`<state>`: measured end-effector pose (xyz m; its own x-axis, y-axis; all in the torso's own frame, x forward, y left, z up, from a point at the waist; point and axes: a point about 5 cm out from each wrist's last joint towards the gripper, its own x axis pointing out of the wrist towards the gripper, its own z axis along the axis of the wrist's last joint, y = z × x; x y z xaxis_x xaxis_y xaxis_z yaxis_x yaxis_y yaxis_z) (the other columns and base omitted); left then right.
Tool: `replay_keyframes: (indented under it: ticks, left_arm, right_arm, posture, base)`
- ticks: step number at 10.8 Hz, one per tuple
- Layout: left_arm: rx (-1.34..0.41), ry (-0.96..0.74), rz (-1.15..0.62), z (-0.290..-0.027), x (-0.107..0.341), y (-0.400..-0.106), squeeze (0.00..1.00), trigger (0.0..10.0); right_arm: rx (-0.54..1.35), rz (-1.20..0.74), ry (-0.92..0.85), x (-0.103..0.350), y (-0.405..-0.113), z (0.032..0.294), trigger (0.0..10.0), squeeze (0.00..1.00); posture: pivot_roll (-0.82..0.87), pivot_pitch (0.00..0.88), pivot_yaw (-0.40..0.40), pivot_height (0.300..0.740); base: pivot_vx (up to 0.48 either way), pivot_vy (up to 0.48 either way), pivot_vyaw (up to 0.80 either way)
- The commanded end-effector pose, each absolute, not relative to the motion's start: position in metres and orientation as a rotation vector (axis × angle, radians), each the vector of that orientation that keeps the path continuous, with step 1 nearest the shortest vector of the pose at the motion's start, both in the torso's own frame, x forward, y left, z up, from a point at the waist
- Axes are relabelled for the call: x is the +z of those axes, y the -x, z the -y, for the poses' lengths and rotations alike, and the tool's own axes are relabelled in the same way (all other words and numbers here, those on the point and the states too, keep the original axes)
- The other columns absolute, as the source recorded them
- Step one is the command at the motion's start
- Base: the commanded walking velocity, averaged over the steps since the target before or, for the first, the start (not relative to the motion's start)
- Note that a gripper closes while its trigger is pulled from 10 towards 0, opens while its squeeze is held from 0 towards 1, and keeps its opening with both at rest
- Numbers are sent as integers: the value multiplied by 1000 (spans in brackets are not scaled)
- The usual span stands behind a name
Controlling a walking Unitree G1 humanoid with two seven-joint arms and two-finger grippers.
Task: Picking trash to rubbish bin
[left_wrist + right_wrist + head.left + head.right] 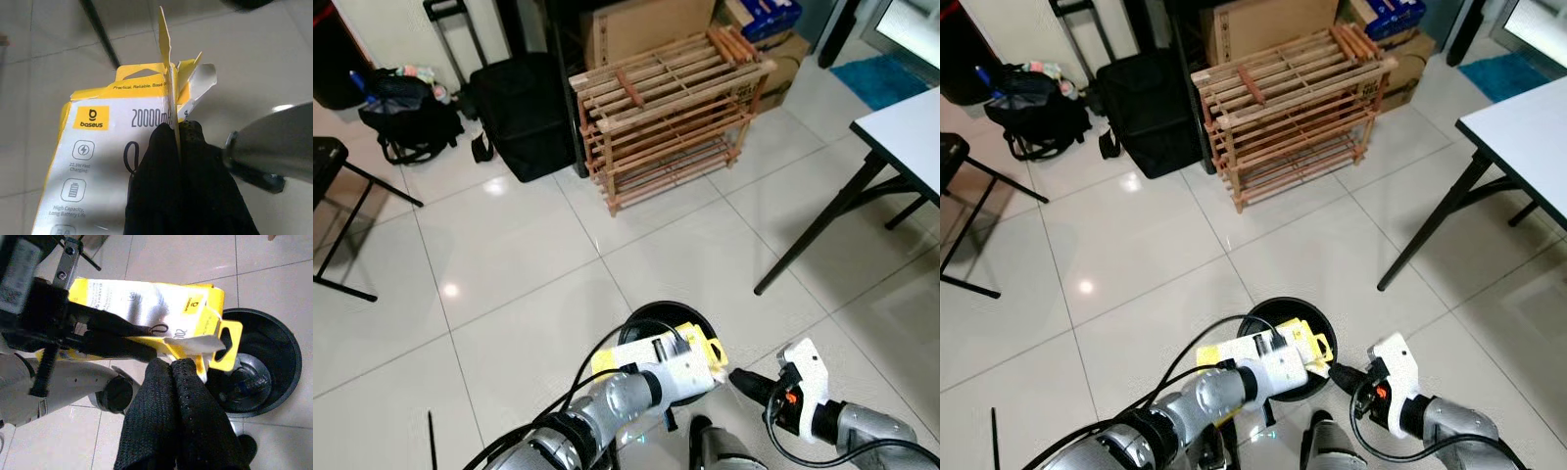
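A yellow and white power bank box (98, 147) with torn flaps hangs over the rim of a round black rubbish bin (651, 315) on the tiled floor just in front of me. My left gripper (175, 132) is shut on the box's edge, pinching the cardboard between both fingers. In the right wrist view the box (146, 298) lies partly above the bin (279, 347), which holds some dark trash. My right gripper (172, 364) is shut, its tips right at the box's white flap. It reaches in from the right (744, 382).
A wooden slatted rack (671, 108) stands ahead, with cardboard boxes (646, 24) behind it. A black bag (524, 113) and a backpack (401, 113) lie at the far left. A white table (911, 127) on black legs stands to the right. Chair legs (352, 196) show at the left.
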<state>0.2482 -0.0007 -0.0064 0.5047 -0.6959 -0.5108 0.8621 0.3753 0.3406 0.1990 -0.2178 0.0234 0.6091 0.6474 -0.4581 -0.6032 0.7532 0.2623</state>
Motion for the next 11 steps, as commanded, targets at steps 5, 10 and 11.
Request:
replay_keyframes:
  ticks: [5, 10, 11]
  left_arm:
    - [-852, -762, -97, -1, 61, -318, 0, 10000]
    - [-971, -677, -77, 19, 61, -305, 0, 10000]
    - [-994, -666, -72, 22, 61, -302, 0, 10000]
  right_arm:
    - [714, -568, -98, 22, -196, 214, 10000, 0]
    - [724, -574, -90, 26, -187, 214, 10000, 0]
    - [724, -573, -90, 27, -186, 214, 10000, 0]
  posture:
    - [-153, 244, 75, 740]
    - [-192, 269, 70, 740]
    - [-194, 271, 70, 740]
  base:
    - [0, 0, 0]
    - [0, 0, 0]
    - [0, 0, 0]
